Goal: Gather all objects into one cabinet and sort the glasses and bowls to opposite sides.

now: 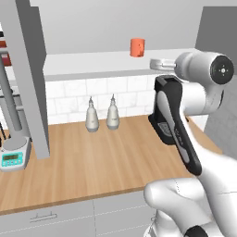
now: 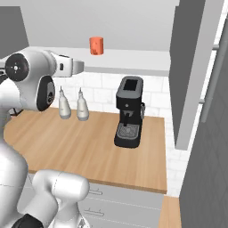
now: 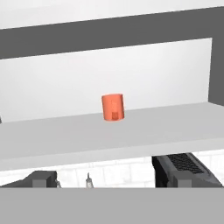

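Observation:
One short orange cup (image 1: 137, 47) (image 2: 96, 45) (image 3: 113, 107) stands upright toward the back of the cabinet's white shelf (image 1: 88, 62) (image 2: 133, 60) (image 3: 65, 135), in front of the pale grey back wall. My gripper (image 1: 153, 64) (image 2: 81, 67) hovers at shelf height just outside the front edge, pointing in at the cup and well short of it. Its fingers look spread, with nothing between them. The second orange cup, the blue bowl and the wooden bowl are out of view.
Below the shelf is a wooden counter (image 1: 92, 162) with two grey shakers (image 1: 92, 118) (image 1: 112, 115) against the tiled wall and a black coffee machine (image 2: 129, 111). A digital scale (image 1: 13, 157) sits at the left. Open grey door panels (image 1: 32, 69) (image 2: 191, 67) flank the cabinet.

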Available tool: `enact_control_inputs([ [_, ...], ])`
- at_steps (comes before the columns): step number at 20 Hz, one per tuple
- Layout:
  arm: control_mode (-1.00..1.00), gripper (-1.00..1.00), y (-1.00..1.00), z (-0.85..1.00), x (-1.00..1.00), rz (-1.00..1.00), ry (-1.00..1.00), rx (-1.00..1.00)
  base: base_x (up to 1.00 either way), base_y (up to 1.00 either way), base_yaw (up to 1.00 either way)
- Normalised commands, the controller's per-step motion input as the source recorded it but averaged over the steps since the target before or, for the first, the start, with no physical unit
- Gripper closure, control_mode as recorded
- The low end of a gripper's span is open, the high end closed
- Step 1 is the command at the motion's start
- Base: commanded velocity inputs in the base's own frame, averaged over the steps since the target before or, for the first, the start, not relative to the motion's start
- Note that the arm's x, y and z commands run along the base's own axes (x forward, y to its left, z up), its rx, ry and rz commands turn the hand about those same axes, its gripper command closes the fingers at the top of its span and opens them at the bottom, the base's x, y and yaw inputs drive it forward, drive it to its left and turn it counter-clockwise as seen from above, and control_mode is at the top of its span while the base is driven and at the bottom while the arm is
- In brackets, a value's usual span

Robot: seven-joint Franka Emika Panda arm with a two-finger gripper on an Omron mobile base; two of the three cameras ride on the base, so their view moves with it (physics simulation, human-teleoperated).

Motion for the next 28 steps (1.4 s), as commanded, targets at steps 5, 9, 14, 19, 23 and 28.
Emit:
enact_control_inputs([
  [5, -1.00, -1.00, 0.00, 0.00, 0.52, 0.05, 0.00, 0.00, 0.00, 0.00, 0.00],
  [9, -1.00, -1.00, 0.00, 0.00, 0.53, 0.06, 0.01, 0.00, 0.00, 0.00, 0.00],
  [14, -1.00, -1.00, -0.15, 0.00, 0.68, 0.06, 0.07, 0.00, 0.00, 0.00, 0.00],
  [19, -1.00, -1.00, -0.20, 0.00, 0.62, 0.02, 0.09, 0.00, 0.00, 0.00, 0.00],
  [23, -1.00, -1.00, 0.00, 0.00, 0.58, 0.00, 0.11, 0.00, 0.00, 0.00, 0.00],
  [28, -1.00, -1.00, 0.00, 0.00, 0.57, 0.00, 0.10, 0.00, 0.00, 0.00, 0.00],
])
